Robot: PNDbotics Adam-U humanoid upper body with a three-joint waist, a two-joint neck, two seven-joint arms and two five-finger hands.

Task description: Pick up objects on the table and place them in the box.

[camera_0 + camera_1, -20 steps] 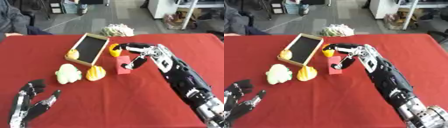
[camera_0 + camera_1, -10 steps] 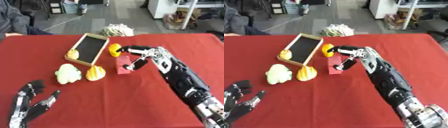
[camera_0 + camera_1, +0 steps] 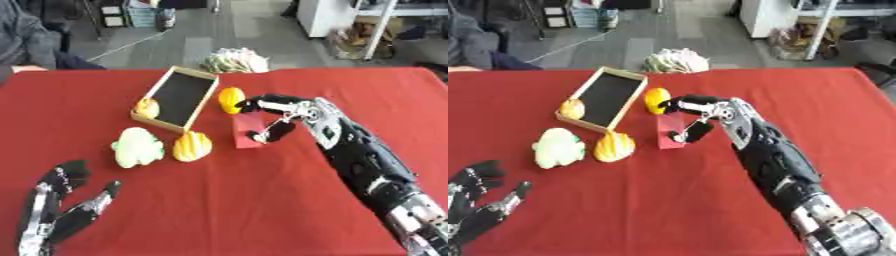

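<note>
The left hand [image 3: 61, 210] rested open near the lower left corner, holding nothing. A pale green object [image 3: 137, 147] and an orange one [image 3: 192, 145] lay beside the box [image 3: 194, 106], which held a yellow piece [image 3: 146, 107]. The red block [image 3: 248, 131] stood between the right hand's [image 3: 282, 114] curled fingers and thumb, beside a yellow fruit [image 3: 231, 99].

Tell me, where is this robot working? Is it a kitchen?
Probably not a kitchen: more likely an office or lab. A table with a red cloth stands on grey carpeted floor, with white shelving behind, and toy-like foods beside a wooden box.
</note>
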